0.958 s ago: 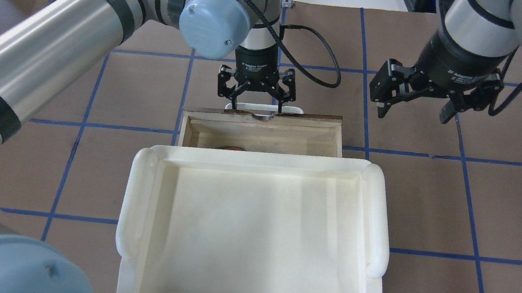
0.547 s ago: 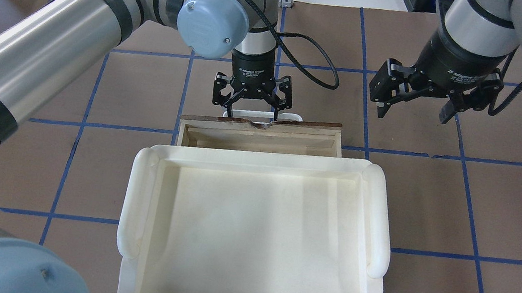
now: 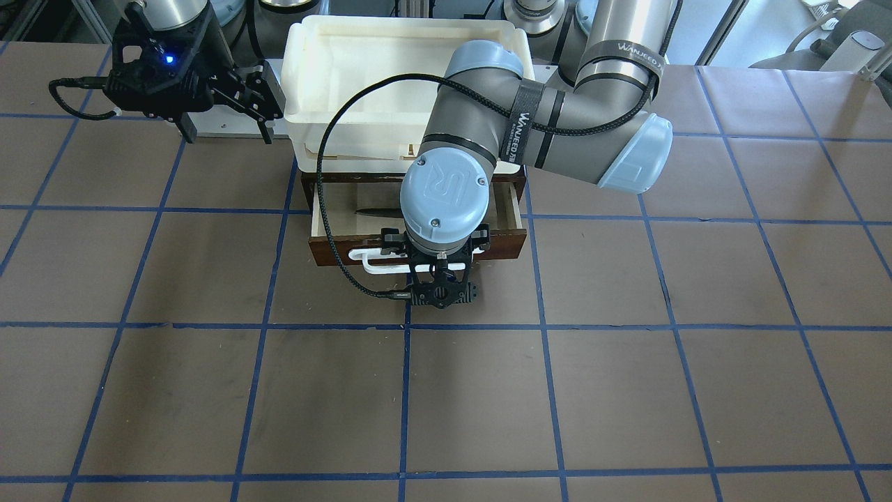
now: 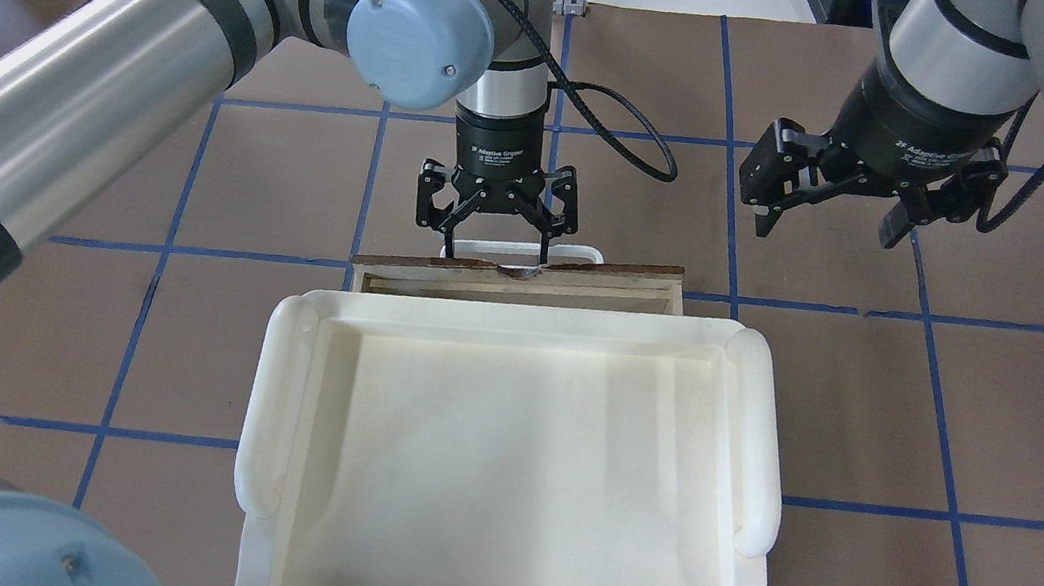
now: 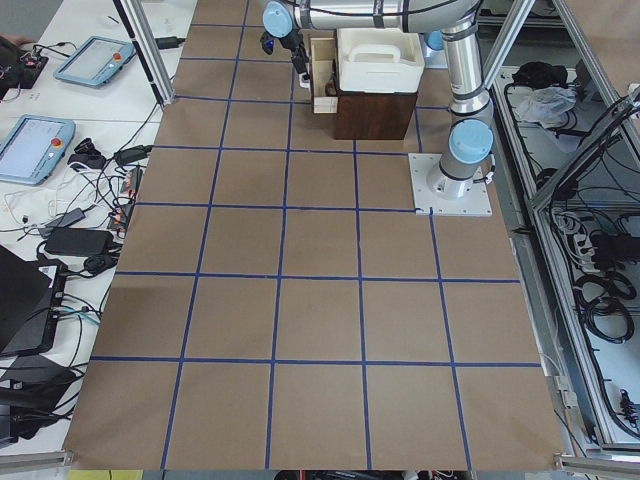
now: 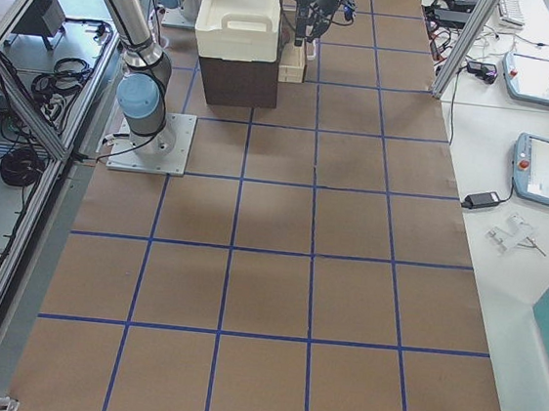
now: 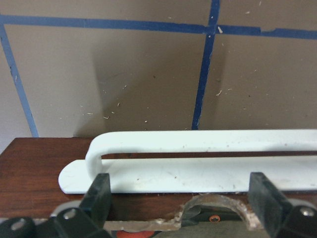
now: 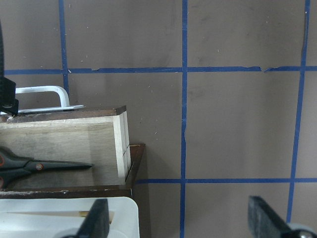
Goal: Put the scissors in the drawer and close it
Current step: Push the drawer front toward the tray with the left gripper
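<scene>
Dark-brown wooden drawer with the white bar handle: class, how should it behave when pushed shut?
The dark-brown wooden drawer looks rigid, so it probably slides without flexing. It is shallow and holds small grey-handled scissors, so it is likely light. These lie loose and may shift.

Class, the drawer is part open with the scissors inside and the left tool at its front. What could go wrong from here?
1. The open left tool sits at the drawer's chipped top edge, so it may slip off or catch there.
2. The scissors lie crosswise near the cabinet opening; if jolted they might jam the drawer.
</scene>
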You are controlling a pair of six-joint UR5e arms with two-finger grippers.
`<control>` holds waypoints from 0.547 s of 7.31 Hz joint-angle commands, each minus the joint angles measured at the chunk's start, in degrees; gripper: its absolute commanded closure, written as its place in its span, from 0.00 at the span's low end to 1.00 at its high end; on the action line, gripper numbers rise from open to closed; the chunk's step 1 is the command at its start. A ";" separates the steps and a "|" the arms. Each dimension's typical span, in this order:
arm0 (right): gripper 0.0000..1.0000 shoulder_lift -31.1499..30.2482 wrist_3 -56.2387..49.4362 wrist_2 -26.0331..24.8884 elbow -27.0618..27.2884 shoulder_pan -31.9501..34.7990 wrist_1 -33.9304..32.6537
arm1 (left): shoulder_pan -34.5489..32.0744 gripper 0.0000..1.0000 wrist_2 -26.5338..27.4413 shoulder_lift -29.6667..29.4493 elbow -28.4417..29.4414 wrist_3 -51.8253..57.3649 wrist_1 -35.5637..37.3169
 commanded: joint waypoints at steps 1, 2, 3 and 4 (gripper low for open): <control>0.00 0.00 -0.02 0.00 0.02 0.07 0.00 | 0.03 0.00 -1.02 0.62 -0.15 -0.02 -4.18; 0.00 0.00 -0.02 0.00 0.02 -0.02 0.00 | 0.03 0.00 -0.93 1.06 -0.33 -0.02 -4.90; 0.00 0.00 -0.02 0.00 0.02 0.07 0.00 | -0.06 0.00 -1.02 1.15 -0.85 -0.02 -5.95; 0.00 0.00 -0.02 0.00 0.02 0.07 0.00 | -0.06 0.00 -1.11 1.33 -1.72 -0.02 -6.48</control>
